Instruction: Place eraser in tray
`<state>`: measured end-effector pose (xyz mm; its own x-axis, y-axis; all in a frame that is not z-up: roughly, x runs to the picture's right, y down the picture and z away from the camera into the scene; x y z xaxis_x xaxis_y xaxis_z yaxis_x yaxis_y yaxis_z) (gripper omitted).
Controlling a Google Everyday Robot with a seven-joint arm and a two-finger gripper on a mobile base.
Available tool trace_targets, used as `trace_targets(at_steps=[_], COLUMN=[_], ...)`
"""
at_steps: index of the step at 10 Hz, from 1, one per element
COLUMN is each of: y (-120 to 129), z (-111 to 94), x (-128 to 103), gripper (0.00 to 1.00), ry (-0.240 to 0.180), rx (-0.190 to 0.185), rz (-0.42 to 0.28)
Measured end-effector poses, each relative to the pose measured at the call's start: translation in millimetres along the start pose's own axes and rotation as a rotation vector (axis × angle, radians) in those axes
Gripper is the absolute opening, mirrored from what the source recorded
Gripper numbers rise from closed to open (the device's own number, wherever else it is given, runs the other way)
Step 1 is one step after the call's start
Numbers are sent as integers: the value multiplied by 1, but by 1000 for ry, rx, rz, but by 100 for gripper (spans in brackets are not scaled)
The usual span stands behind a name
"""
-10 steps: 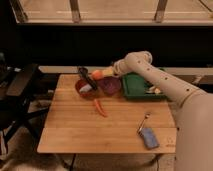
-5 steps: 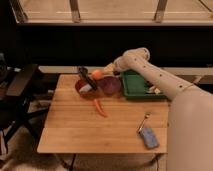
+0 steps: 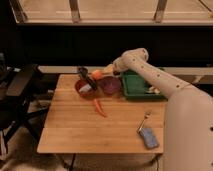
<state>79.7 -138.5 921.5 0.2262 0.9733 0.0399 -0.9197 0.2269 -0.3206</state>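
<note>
Nearest on the bench [image 3: 70,130] lie a blue block [image 3: 148,138] and a metal utensil [image 3: 144,120], then a carrot [image 3: 100,106]. Behind stand a red bowl [image 3: 82,90], a purple bowl [image 3: 111,85] and the green tray [image 3: 134,89]. My jaws hang above the left edge of the green tray; open or closed, I cannot tell. The eraser I cannot pick out.

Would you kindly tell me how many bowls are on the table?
2: a red bowl near the table's back edge and a purple bowl beside it, next to the green tray. The pincer hovers above the tray's left edge.
</note>
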Motion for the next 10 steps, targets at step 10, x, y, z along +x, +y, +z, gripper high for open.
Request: trace_targets(at_steps=[10], y=[-52], z=[34], x=[27], gripper=[80], ry=[71], rx=[87], rz=[59])
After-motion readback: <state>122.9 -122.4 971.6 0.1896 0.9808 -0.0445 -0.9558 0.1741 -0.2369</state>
